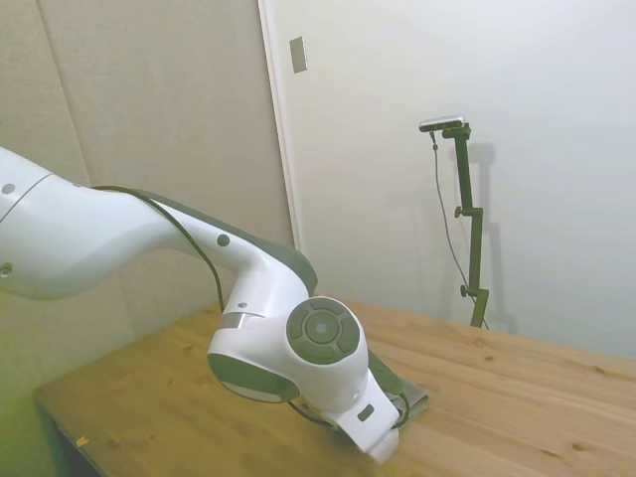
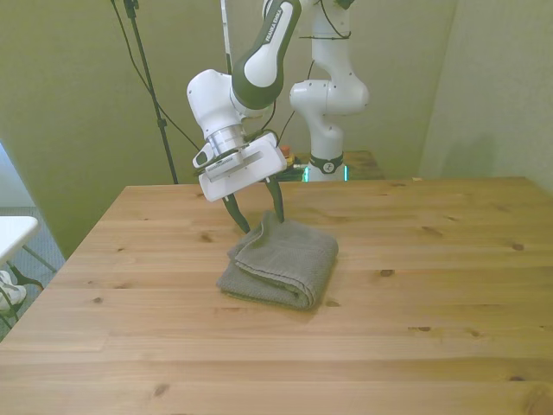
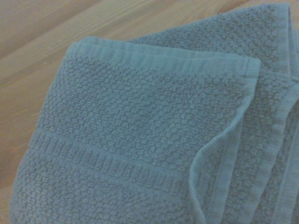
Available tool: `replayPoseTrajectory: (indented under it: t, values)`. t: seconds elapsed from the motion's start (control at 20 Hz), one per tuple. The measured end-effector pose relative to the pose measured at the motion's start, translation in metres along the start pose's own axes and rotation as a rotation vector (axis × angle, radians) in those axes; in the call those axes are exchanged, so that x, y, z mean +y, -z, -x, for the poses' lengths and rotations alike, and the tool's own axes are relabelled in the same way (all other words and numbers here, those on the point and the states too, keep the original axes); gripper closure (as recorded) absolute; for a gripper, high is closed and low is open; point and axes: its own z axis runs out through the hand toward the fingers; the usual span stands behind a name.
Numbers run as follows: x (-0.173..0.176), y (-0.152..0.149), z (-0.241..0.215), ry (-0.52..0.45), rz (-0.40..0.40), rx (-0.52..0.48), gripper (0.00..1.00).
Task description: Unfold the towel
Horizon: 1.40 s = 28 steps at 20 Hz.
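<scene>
Claw (image 2: 257, 214): fingers spread apart, straddling the raised far corner of the towel (image 2: 281, 261), apparently placed to pinch its top layer; towel: folded thick, lying mid-table, slightly toward the front view's left; wooden table (image 2: 449, 285): beneath.

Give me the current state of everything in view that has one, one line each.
towel: folded in layers, lying flat on the table, far corner raised slightly.
gripper: open, fingers straddling the towel's far corner, not closed on it.
table: bare wood around the towel.
</scene>
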Motion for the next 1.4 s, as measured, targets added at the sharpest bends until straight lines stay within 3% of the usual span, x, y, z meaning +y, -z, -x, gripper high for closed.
replayPoseTrajectory:
  t: [1.4]
  values:
    - [-0.0029, 0.0033, -0.0027, 0.002, -0.014, -0.007, 1.00]
